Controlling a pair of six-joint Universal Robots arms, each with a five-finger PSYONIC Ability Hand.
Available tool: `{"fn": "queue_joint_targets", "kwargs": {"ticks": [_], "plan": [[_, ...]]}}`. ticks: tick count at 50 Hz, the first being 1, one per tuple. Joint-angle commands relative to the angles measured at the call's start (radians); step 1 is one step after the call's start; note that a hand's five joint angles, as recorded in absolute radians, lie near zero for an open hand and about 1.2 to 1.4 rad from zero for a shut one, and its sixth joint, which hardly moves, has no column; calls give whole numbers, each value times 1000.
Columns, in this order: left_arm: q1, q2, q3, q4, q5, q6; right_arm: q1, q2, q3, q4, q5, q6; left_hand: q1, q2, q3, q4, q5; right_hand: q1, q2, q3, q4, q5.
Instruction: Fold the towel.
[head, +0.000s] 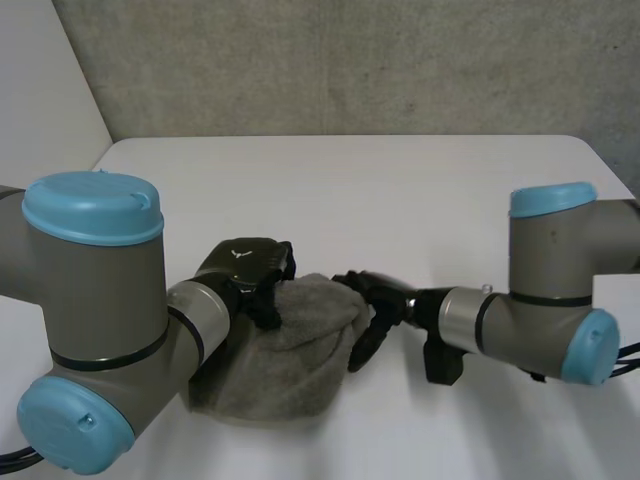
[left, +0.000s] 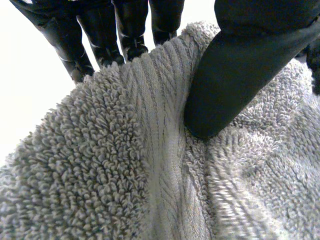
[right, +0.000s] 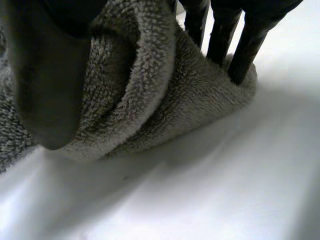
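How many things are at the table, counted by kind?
Grey towel: 1
Black hands: 2, left hand and right hand, only the left gripping the towel
Total: 3

A lab-like test space: plain white table (head: 400, 190) against a bare grey concrete wall (head: 350, 60).

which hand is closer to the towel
The left hand: only it holds the towel. The left hand pinches the towel at its left edge between thumb and fingers; the right hand is open at a rolled fold at its right edge.
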Motion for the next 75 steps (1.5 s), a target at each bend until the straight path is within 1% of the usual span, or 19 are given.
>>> {"fn": "queue_joint_targets", "kwargs": {"ticks": [1, 3, 5, 7, 8, 12, 15, 19, 29, 34, 38, 46, 47, 48, 49, 50, 52, 64, 75], "plan": [[-3, 19, 7, 1, 1, -1, 26, 32, -18, -62, 28, 17, 252, 186, 189, 180, 242, 815, 825, 829, 828, 819], [2, 25, 12, 3, -2, -3, 22, 18, -18, -97, 63, 16, 252, 186, 189, 180, 242, 1004, 1015, 1019, 1017, 1009], [6, 34, 16, 11, -4, -3, 16, -3, -14, -138, 121, -1, 252, 186, 189, 180, 242, 1006, 1017, 1021, 1019, 1011], [19, 46, 29, 61, -8, -3, 14, -108, -9, -241, 285, -47, 252, 186, 189, 180, 242, 1006, 1017, 1021, 1019, 1011], [19, 46, 29, 61, -8, -3, 14, -109, -9, -242, 286, -47, 252, 186, 189, 180, 242, 1006, 1017, 1021, 1019, 1011], [55, 59, 21, 184, -7, -4, 14, -268, 96, -502, 443, -270, 252, 186, 189, 180, 242, 1006, 1017, 1021, 1019, 1011], [48, 59, 12, 228, -7, -4, 26, -375, 210, -692, 427, -405, 252, 186, 189, 180, 242, 1006, 1017, 1021, 1019, 1011], [42, 57, 0, 238, -7, -4, 31, -407, 279, -765, 402, -473, 252, 186, 189, 180, 242, 1006, 1017, 1021, 1019, 1011], [56, 36, -103, 271, 3, 8, 63, -362, 295, -529, 391, -524, 252, 186, 189, 180, 242, 1006, 1017, 1021, 1019, 1011], [59, 20, -158, 258, 3, 17, 54, -305, 239, -226, 394, -670, 252, 186, 189, 180, 242, 1006, 1017, 1021, 1019, 1011], [59, 25, -189, 239, 3, 17, 49, -296, 218, -104, 390, -708, 252, 186, 189, 180, 242, 1006, 1017, 1021, 1019, 1011], [68, 54, -232, 54, 4, 16, 52, -310, 184, 179, 350, -725, 252, 186, 189, 180, 242, 1006, 1017, 1021, 1019, 1011], [68, 74, -244, 2, 7, 16, 51, -316, 180, 218, 321, -725, 165, 100, 103, 93, 156, 783, 794, 798, 796, 788], [65, 92, -253, -47, 7, 16, 51, -316, 180, 218, 321, -725, -222, -288, -285, -295, -232, 781, 792, 796, 794, 786], [65, 92, -254, -48, 7, 16, 49, -325, 180, 246, 292, -730, -226, -292, -289, -299, -236, 261, 271, 275, 274, 265], [62, 108, -261, -89, 7, 16, 49, -337, 176, 272, 271, -737, -784, -850, -847, -857, -794, -169, -158, -154, -156, -164], [62, 120, -264, -116, 7, 17, 49, -350, 169, 287, 257, -744, -970, -1035, -1032, -1042, -979, -216, -205, -201, -203, -211], [97, 214, -185, -106, 6, 20, -50, -385, 88, 155, 253, -575, -970, -1035, -1032, -1042, -979, -216, -205, -201, -203, -211], [79, 179, -38, -54, 7, 17, -129, -414, 81, 146, 247, -555, -957, -1023, -1020, -1030, -967, -216, -205, -201, -203, -211]]}}
